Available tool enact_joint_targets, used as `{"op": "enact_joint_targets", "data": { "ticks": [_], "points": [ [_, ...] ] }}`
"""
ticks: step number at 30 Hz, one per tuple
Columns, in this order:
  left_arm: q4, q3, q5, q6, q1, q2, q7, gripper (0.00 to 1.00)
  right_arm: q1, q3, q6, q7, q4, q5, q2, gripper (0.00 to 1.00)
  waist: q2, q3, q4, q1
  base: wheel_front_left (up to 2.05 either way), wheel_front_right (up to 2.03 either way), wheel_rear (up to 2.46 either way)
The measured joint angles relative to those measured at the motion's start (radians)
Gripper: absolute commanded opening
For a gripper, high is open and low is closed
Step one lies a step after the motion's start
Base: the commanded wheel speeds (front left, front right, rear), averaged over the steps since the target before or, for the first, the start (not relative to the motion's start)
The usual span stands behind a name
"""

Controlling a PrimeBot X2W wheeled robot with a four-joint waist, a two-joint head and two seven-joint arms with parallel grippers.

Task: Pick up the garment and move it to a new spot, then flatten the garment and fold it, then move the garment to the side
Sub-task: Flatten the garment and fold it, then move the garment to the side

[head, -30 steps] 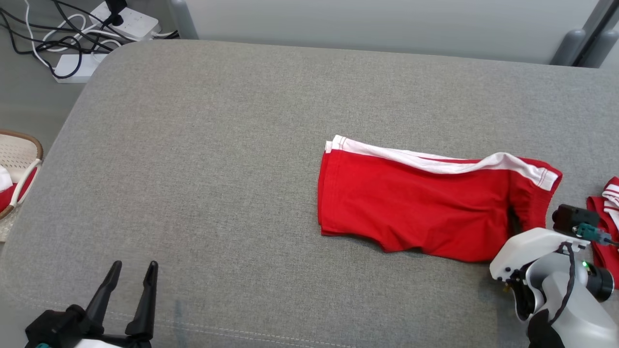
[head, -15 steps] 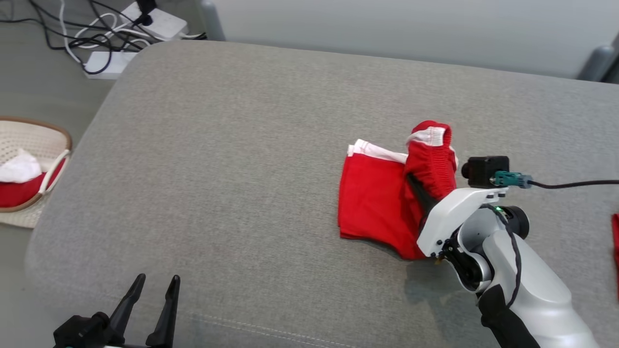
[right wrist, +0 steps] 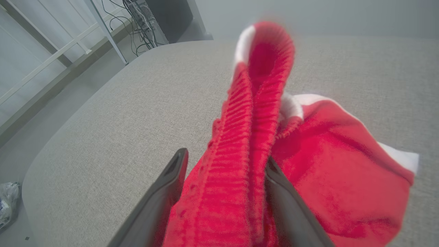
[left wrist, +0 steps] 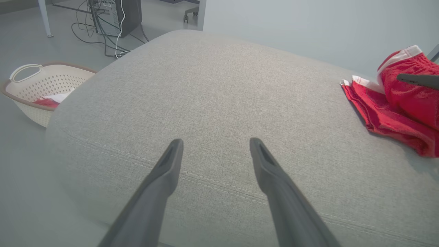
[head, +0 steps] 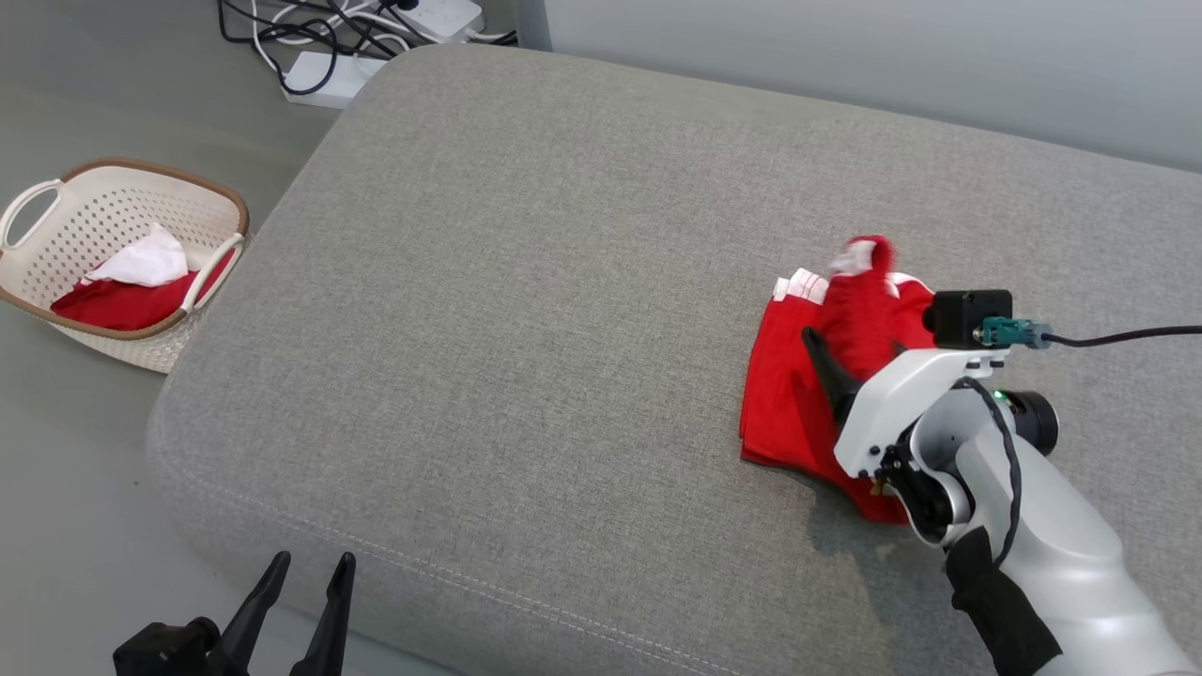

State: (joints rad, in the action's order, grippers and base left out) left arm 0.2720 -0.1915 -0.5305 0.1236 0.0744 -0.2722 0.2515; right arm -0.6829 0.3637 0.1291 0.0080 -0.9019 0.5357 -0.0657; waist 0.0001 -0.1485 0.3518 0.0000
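The garment (head: 784,404) is a pair of red shorts with white trim, lying bunched and doubled over on the right part of the grey cushion (head: 526,310). My right gripper (head: 836,361) is opening around its ribbed waistband, which stands up in a loop between the fingers in the right wrist view (right wrist: 224,159). The garment (right wrist: 329,171) spreads to the right below that loop. My left gripper (head: 310,563) hangs open and holds nothing off the cushion's near edge. From the left wrist the left gripper (left wrist: 216,142) faces bare cushion, with the garment (left wrist: 384,113) far right.
A cream laundry basket (head: 230,202) holding red and white cloth stands on the floor left of the cushion, also seen from the left wrist as the basket (left wrist: 27,109). Power strips and tangled cables (head: 376,38) lie on the floor behind the cushion's far left corner.
The head camera has swung, shifting the whole picture. My right gripper lifted the waistband end and carried it over toward the leg end, so the flat shorts are now doubled and bunched. Left gripper unchanged.
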Motion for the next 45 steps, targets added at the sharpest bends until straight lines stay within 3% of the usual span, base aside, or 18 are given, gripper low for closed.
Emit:
{"op": "enact_joint_targets", "data": {
  "ticks": [8,14,18,35,36,37,38,39,45],
  "points": [
    [0.005,0.032,-0.005,0.0,0.0,0.005,0.0,1.0,-0.057,0.026,0.0,-0.056,0.024,0.018,0.001,1.0,0.0,0.002,-0.034,0.0001,0.0,0.0,0.0],
    [-0.02,0.041,0.002,0.0,0.0,0.014,0.0,1.0,-0.039,-0.142,0.0,-0.134,-0.002,-0.054,-0.001,1.0,0.0,0.007,-0.084,0.0,0.0,0.0,0.0],
    [-0.037,0.04,0.002,0.0,0.0,0.008,0.0,1.0,0.067,-0.222,0.0,-0.162,-0.047,-0.09,-0.001,1.0,0.0,-0.011,-0.101,0.0,0.0,0.0,0.0],
    [-0.044,0.01,-0.023,0.0,-0.004,-0.03,0.0,1.0,0.075,-0.055,0.0,-0.229,-0.09,0.116,-0.002,1.0,0.0,-0.061,-0.05,0.0,0.0,0.0,0.0],
    [-0.045,0.009,-0.025,0.0,-0.005,-0.03,0.0,1.0,0.069,-0.041,0.0,-0.231,-0.093,0.134,-0.004,0.96,0.0,-0.062,-0.049,0.0,0.0,0.0,0.0],
    [-0.045,0.009,-0.025,0.0,-0.005,-0.03,0.0,1.0,0.063,-0.022,0.0,-0.235,-0.099,0.15,-0.005,0.45,0.0,-0.063,-0.048,0.0,0.0,0.0,0.0],
    [-0.044,0.008,-0.026,0.0,-0.005,-0.03,0.0,1.0,0.056,-0.002,0.0,-0.237,-0.106,0.168,-0.006,0.25,0.0,-0.064,-0.048,0.0,0.0,0.0,0.0],
    [-0.044,0.007,-0.026,0.0,-0.005,-0.03,0.0,1.0,0.052,0.01,0.0,-0.238,-0.106,0.189,-0.005,0.0,0.0,-0.064,-0.048,0.0,0.0,0.0,0.0],
    [-0.044,0.008,-0.026,0.0,-0.02,-0.029,0.0,1.0,0.025,0.048,0.0,-0.248,-0.15,0.22,0.0,0.0,0.0,-0.053,-0.058,0.0,0.0,0.0,0.0]
  ]
}}
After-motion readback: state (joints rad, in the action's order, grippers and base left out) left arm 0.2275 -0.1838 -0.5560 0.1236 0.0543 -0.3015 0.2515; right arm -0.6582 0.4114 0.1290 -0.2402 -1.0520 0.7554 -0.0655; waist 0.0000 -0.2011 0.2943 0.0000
